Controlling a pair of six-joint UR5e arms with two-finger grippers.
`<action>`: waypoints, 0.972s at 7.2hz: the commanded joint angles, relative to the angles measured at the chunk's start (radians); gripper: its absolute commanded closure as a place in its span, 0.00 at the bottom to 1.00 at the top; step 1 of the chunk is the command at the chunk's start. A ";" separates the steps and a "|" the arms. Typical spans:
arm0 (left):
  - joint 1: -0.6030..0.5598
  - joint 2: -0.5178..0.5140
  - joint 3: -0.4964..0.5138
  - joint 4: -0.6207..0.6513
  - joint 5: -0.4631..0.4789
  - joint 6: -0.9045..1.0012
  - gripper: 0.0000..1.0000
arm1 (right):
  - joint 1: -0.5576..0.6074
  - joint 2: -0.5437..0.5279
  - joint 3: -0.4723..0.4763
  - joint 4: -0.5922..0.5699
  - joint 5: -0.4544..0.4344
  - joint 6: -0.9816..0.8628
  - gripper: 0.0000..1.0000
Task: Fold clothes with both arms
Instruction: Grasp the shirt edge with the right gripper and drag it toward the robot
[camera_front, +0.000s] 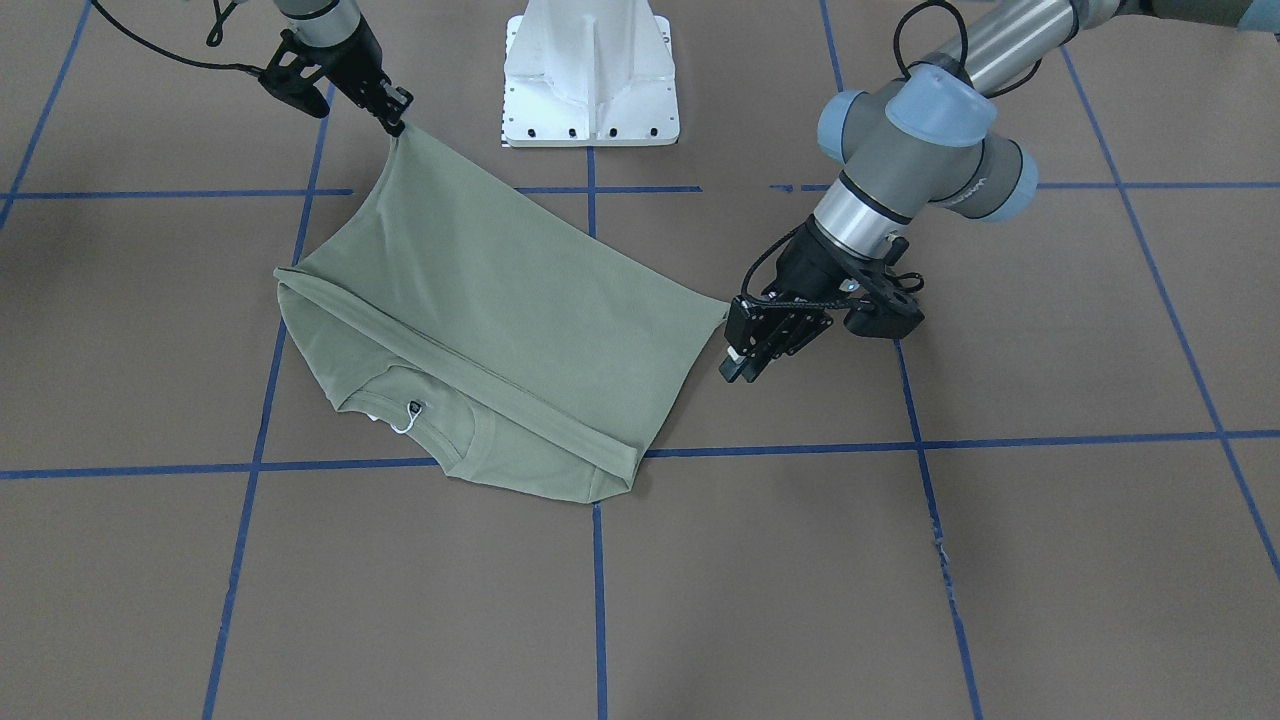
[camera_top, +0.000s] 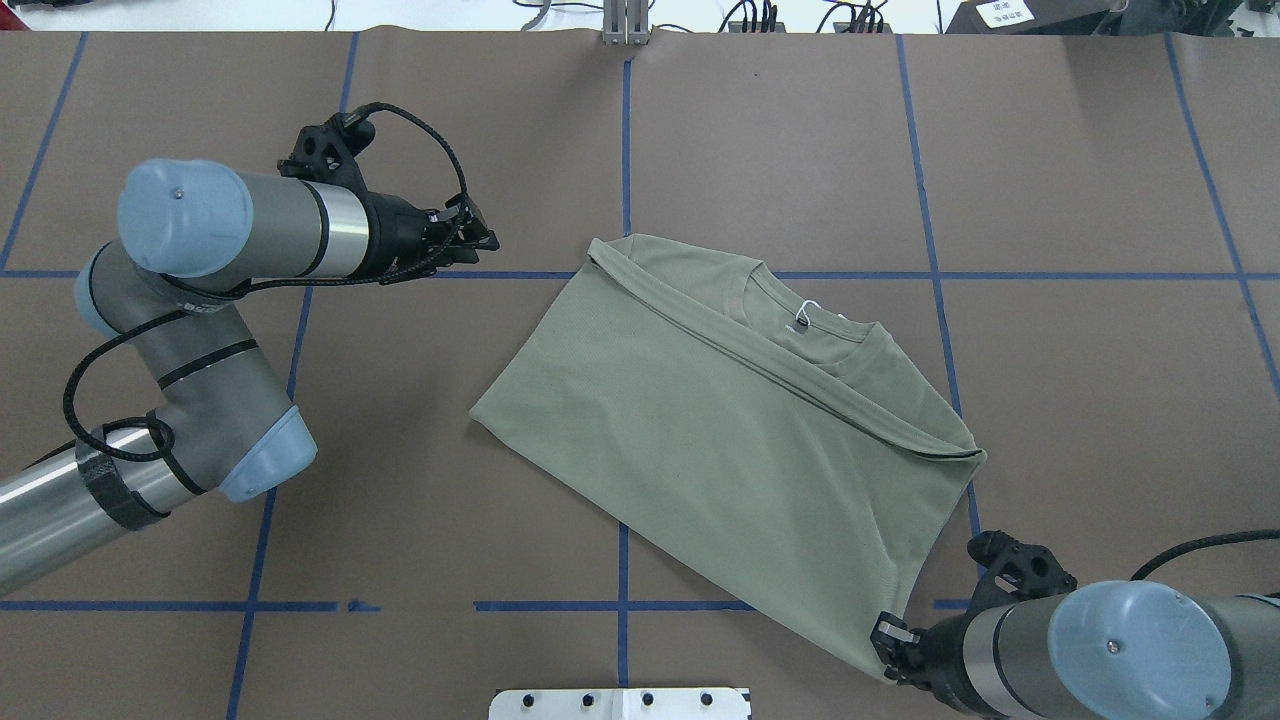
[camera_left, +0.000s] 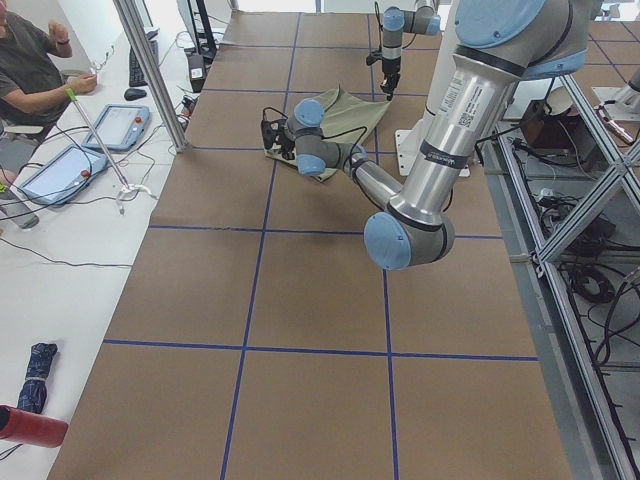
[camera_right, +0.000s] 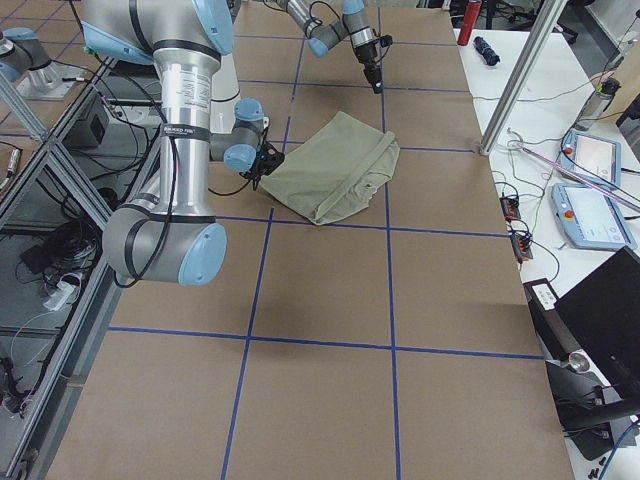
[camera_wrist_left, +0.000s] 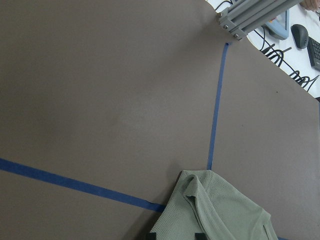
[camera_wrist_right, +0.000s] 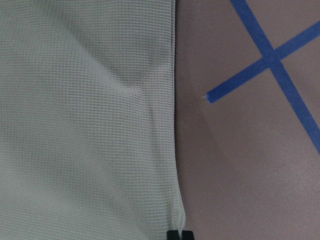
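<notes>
Finds the sage-green shirt (camera_top: 700, 420) at the middle of the brown desk (camera_top: 1050, 420) in the overhead view, folded over on itself, with the ribbed collar (camera_top: 765, 325) and the white hang tag (camera_top: 806, 310) showing along its upper right edge. Pinches one corner of that shirt in the right gripper (camera_top: 886, 640), at the lower right of the overhead view and the upper left of the front-facing view, drawing the cloth there out to a point. Shows, at the bottom of the right wrist view, two dark fingertips (camera_wrist_right: 172, 234) pressed close together on the shirt's edge. Holds nothing in the left gripper (camera_top: 486, 239), at the upper left of the overhead view, clear of the cloth. Shows its fingertips (camera_wrist_left: 152, 235) spread apart at the bottom edge of the left wrist view, with a corner of the shirt lying beyond them. Sets that gripper, in the front-facing view, just beside the shirt's right-hand corner, apart from it. Marks the desk with blue tape lines (camera_top: 627, 150) in a grid.
</notes>
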 joint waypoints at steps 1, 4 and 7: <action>0.023 0.001 -0.015 0.000 -0.002 -0.026 0.62 | -0.023 -0.014 0.000 0.000 -0.001 0.006 0.70; 0.090 0.037 -0.089 0.007 0.000 -0.130 0.58 | -0.012 -0.016 0.006 0.000 -0.009 0.058 0.00; 0.184 0.075 -0.158 0.226 0.039 -0.192 0.49 | 0.198 -0.005 0.009 0.002 0.002 0.039 0.00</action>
